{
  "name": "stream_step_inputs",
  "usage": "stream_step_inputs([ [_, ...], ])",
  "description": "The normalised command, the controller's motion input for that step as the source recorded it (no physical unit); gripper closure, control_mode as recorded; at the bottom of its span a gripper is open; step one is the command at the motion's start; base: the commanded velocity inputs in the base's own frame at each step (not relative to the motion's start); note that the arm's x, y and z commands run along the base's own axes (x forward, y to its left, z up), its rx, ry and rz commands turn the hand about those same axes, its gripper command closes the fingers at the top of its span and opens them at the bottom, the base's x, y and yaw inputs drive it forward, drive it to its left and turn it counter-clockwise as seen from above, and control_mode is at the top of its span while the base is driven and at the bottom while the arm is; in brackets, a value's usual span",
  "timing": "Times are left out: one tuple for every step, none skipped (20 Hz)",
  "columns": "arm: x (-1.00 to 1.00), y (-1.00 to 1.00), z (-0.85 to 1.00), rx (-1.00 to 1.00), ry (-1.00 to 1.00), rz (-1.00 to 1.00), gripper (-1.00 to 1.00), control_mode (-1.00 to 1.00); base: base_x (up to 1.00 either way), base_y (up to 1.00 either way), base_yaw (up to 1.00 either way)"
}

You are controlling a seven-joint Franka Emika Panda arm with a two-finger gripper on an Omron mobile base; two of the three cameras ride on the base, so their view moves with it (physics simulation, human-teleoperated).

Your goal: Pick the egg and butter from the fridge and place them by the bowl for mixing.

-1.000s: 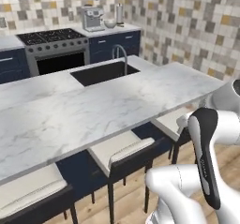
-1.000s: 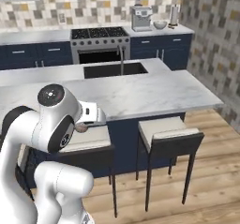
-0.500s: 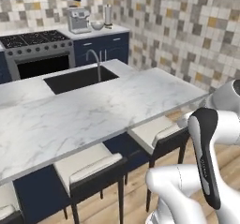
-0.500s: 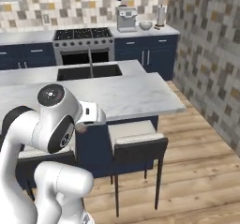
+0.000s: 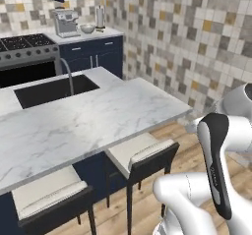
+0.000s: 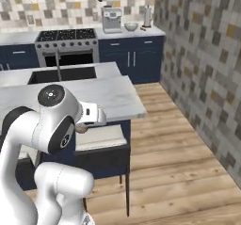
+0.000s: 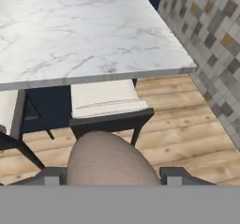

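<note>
1 egg [image 7: 110, 160] sits btwn the gripper [image 7: 110, 176] tips, jaws part-open, clamped on it.

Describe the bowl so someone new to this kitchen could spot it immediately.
Look at the far back counter right of the stove. The bowl sits there between the coffee machine and a tall silvery cylinder. It is the low, round, open piece; both neighbours are taller.

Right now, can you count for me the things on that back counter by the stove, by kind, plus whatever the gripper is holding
Coffee machine: 1
Bowl: 1
Tall silvery canister beside the bowl: 1
Egg between the fingers of the gripper: 1
Total: 4
</note>
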Motion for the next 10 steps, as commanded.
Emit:
stream_step_inputs([
  [0.00, 0.00, 0.00, 0.00, 0.00, 0.00, 1.00, 1.00, 0.36, -0.68, 0.00],
  [0.00, 0.00, 0.00, 0.00, 0.00, 0.00, 1.00, 1.00, 0.36, -0.67, 0.00],
  [0.00, 0.00, 0.00, 0.00, 0.00, 0.00, 1.00, 1.00, 0.36, -0.67, 0.00],
  [0.00, 0.00, 0.00, 0.00, 0.00, 0.00, 1.00, 1.00, 0.36, -0.67, 0.00],
  [0.00, 0.00, 0.00, 0.00, 0.00, 0.00, 1.00, 1.00, 0.36, -0.67, 0.00],
  [0.00, 0.00, 0.00, 0.00, 0.00, 0.00, 1.00, 1.00, 0.36, -0.67, 0.00],
  [0.00, 0.00, 0.00, 0.00, 0.00, 0.00, 1.00, 1.00, 0.37, -0.66, 0.00],
  [0.00, 0.00, 0.00, 0.00, 0.00, 0.00, 1.00, 1.00, 0.40, -0.65, 0.00],
  [0.00, 0.00, 0.00, 0.00, 0.00, 0.00, 1.00, 1.00, 0.41, -0.64, 0.00],
  [0.00, 0.00, 0.00, 0.00, 0.00, 0.00, 1.00, 1.00, 0.43, -0.63, 0.00],
])
